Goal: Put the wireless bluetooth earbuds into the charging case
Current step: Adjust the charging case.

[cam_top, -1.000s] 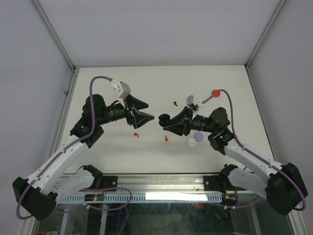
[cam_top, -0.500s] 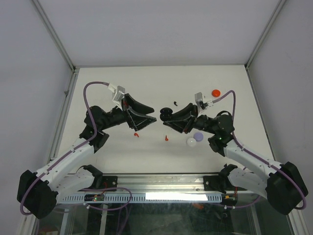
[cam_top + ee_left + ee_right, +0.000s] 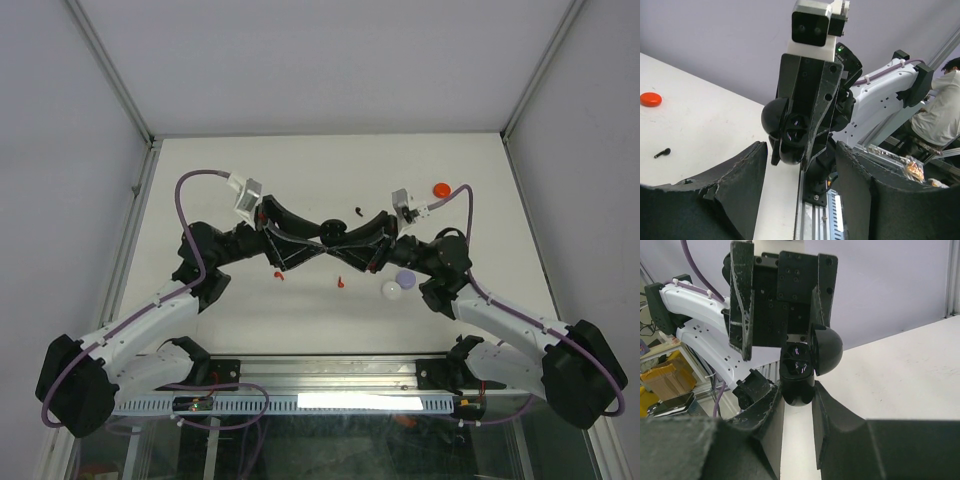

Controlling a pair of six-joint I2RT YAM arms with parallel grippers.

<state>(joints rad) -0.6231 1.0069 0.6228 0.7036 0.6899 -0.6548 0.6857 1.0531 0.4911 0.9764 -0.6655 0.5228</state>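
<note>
Our left gripper (image 3: 320, 241), fingers apart, has reached the right gripper (image 3: 340, 243), clamped on the black case (image 3: 333, 230), at 12 o'clock from a red earbud (image 3: 341, 282); we expect a handover.

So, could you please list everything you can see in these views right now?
black charging case: one, black, open, held above the table's middle.
black earbud: one, black, on the table just beyond the case.
red earbuds: two, red, on the table below the claws, the second at.
lilac case: one, lilac, beside the right arm.
white case: one, white, right next to the lilac one.
red round item: one, red, far right of the table.
table: one, white.
left claw: one, black, open, facing the case.
right claw: one, black, shut on the case.
</note>
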